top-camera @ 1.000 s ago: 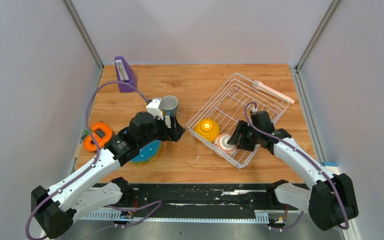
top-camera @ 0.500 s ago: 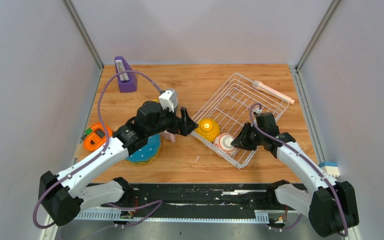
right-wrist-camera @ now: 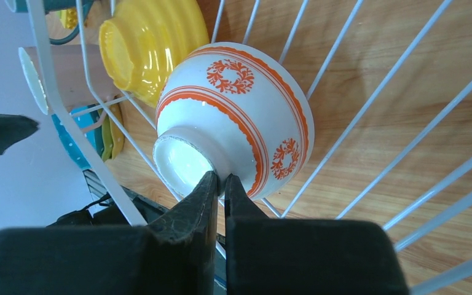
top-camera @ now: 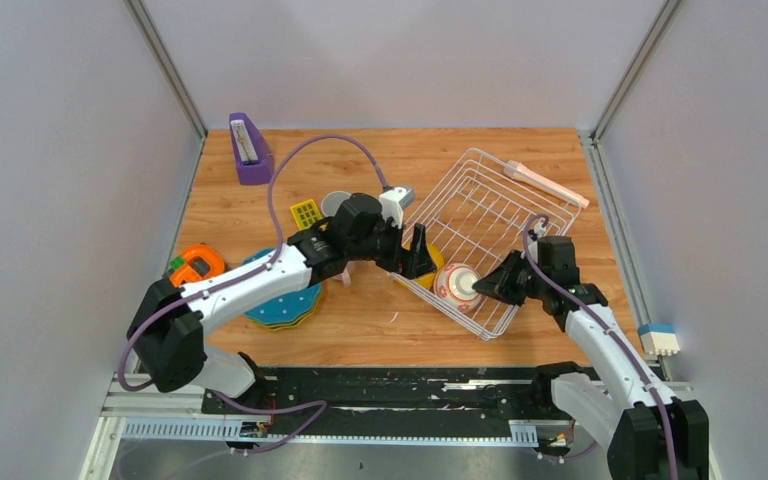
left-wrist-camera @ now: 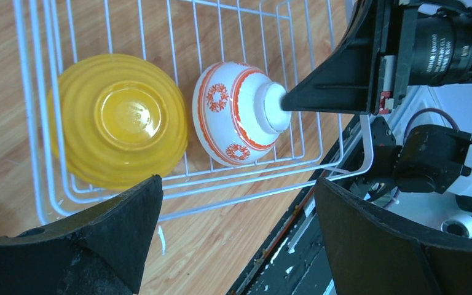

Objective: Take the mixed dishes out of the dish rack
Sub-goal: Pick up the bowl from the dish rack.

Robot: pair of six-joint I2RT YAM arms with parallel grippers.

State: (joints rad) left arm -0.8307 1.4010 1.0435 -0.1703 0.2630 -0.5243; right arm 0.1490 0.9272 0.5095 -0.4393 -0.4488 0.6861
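Wooden tabletop [top-camera: 370,312], dish rack [top-camera: 520,205]: right jaws clamped on foot of cup [right-wrist-camera: 246,117], left jaws apart above bowl [left-wrist-camera: 120,117].

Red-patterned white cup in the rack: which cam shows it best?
Right wrist. The cup fills the frame, on its side, with the right pincer closed on its foot ring. Left wrist shows it whole beside the yellow bowl, the pincer at its foot. Top external shows it small, without detail.
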